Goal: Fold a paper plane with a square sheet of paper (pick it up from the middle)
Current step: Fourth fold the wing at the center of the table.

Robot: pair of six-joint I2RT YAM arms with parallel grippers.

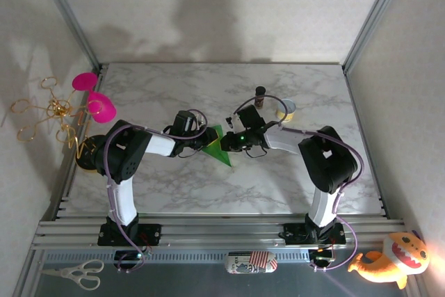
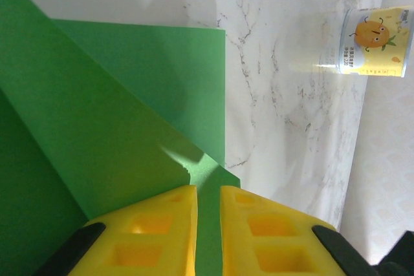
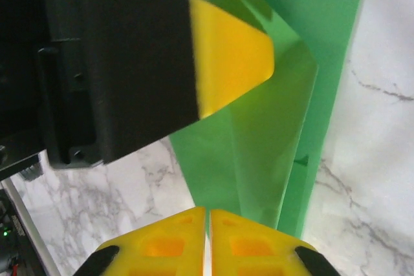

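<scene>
Both mid of worktop (image 1: 174, 186): my L claw (image 2: 208, 224) slightly open at creased green sheet of paper (image 2: 129, 127) by its edge; my R claw (image 3: 208, 240) closed at opposite side, can't tell if it grips.

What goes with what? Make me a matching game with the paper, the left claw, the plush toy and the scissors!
Things:
1. sheet of paper
2. left claw
3. plush toy
4. scissors

Matches:
A. orange
B. bright green
C. lying at the near left corner
D. slightly open at the paper

Pairs: 1-B, 2-D, 3-A, 4-C
</scene>
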